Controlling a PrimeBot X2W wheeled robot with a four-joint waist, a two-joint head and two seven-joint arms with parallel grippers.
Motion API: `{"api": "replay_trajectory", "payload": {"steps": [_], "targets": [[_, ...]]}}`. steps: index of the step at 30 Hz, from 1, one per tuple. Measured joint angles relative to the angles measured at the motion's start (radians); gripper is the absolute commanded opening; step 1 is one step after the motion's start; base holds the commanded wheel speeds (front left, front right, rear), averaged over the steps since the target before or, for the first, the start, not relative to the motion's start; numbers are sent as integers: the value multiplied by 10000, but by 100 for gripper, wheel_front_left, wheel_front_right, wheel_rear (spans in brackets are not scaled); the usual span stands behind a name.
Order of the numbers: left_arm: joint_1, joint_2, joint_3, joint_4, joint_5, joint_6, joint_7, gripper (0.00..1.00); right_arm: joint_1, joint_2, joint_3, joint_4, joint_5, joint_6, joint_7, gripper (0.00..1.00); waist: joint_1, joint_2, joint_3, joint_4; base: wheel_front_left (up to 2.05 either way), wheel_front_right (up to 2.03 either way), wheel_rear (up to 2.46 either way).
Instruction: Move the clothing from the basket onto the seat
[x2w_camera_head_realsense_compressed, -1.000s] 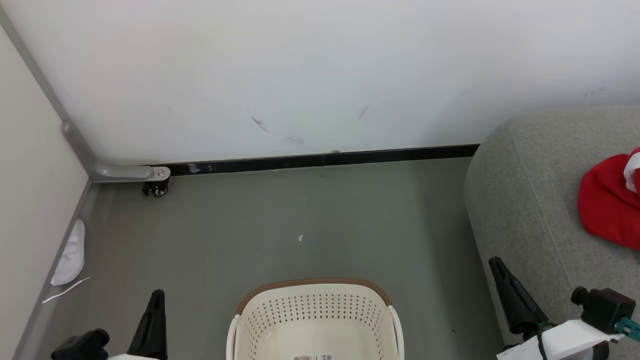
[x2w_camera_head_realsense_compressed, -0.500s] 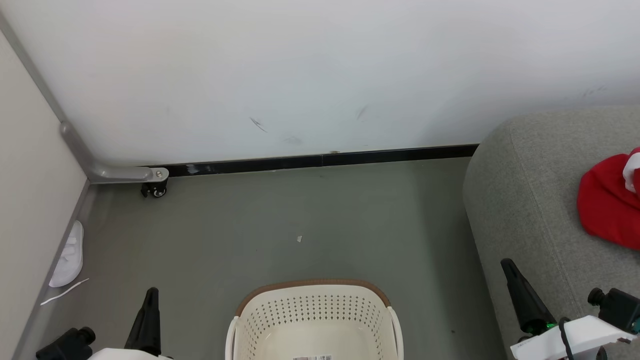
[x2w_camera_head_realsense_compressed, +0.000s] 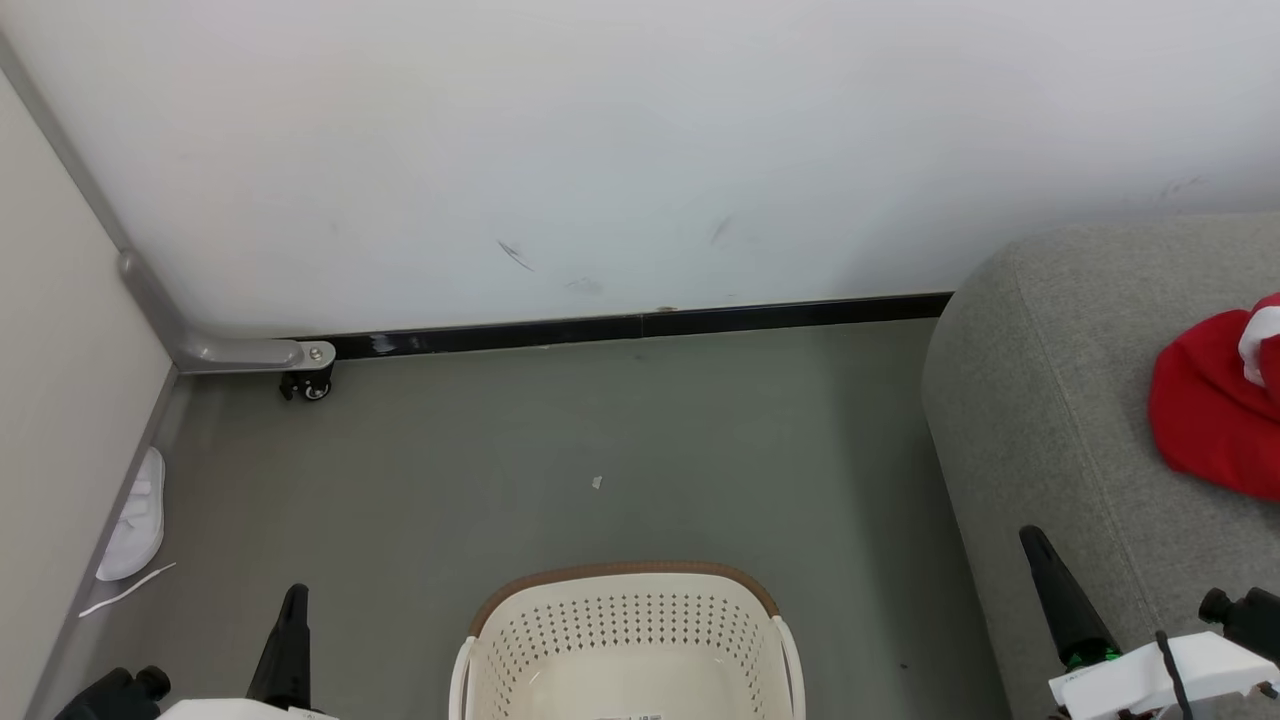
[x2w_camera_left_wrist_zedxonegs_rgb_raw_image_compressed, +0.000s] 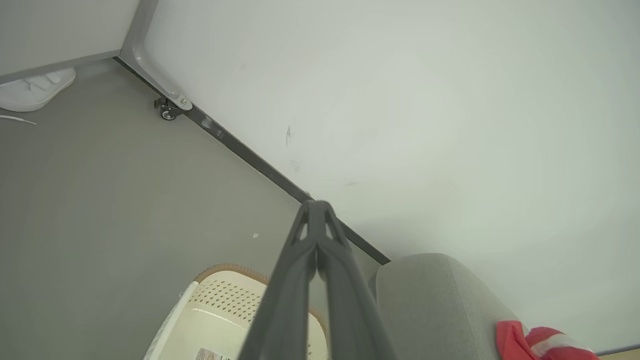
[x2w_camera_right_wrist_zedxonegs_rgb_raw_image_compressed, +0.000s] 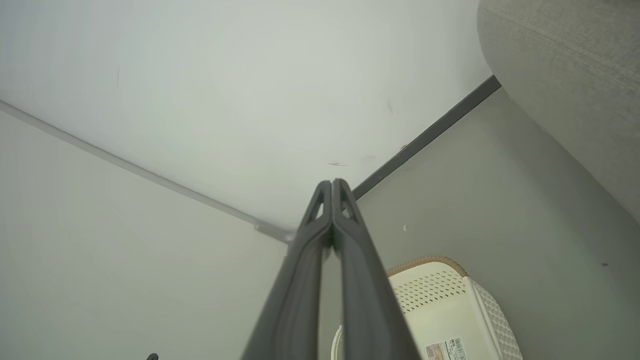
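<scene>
The cream basket (x2w_camera_head_realsense_compressed: 625, 640) with a brown rim sits on the floor at the bottom centre of the head view, and its visible inside holds no fabric. Red clothing (x2w_camera_head_realsense_compressed: 1210, 410) with a white part lies on the grey seat (x2w_camera_head_realsense_compressed: 1050, 400) at the right; the left wrist view catches the clothing (x2w_camera_left_wrist_zedxonegs_rgb_raw_image_compressed: 535, 342) too, on the seat (x2w_camera_left_wrist_zedxonegs_rgb_raw_image_compressed: 430, 295). My left gripper (x2w_camera_head_realsense_compressed: 293, 600) is shut, low at the left of the basket (x2w_camera_left_wrist_zedxonegs_rgb_raw_image_compressed: 215, 320). My right gripper (x2w_camera_head_realsense_compressed: 1032, 545) is shut too, beside the seat's front corner, to the right of the basket (x2w_camera_right_wrist_zedxonegs_rgb_raw_image_compressed: 445, 310).
A white wall with a black skirting strip (x2w_camera_head_realsense_compressed: 640, 325) closes the far side. A grey panel foot on a small castor (x2w_camera_head_realsense_compressed: 312, 385) stands at the left. A white slipper (x2w_camera_head_realsense_compressed: 135, 515) and a thin white strip (x2w_camera_head_realsense_compressed: 125, 590) lie by the left panel. A paper scrap (x2w_camera_head_realsense_compressed: 597, 483) dots the floor.
The right gripper has sunk lower in the head view, also drifting right. The view itself has shifted slightly; basket, seat and clothing stay put.
</scene>
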Motion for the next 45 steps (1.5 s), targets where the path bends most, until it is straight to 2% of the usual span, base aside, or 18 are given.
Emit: {"api": "replay_trajectory", "payload": {"steps": [12, 18, 45], "targets": [[-215, -13, 190, 171, -1371, -171, 378, 0, -287, 84, -190, 345, 1567, -2, 297, 0, -96, -1, 64, -35, 0, 0, 0], [-265, -19, 261, 284, -2117, -257, 608, 0, -406, 107, -322, 579, 2393, -2, 485, 0, -127, 0, 107, -54, 0, 0, 0], [-716, -42, 717, 660, -5396, -568, 1528, 0, -826, 226, -828, 1254, 6144, -4, 1208, 0, -145, 0, 143, -138, 0, 0, 0]]}}
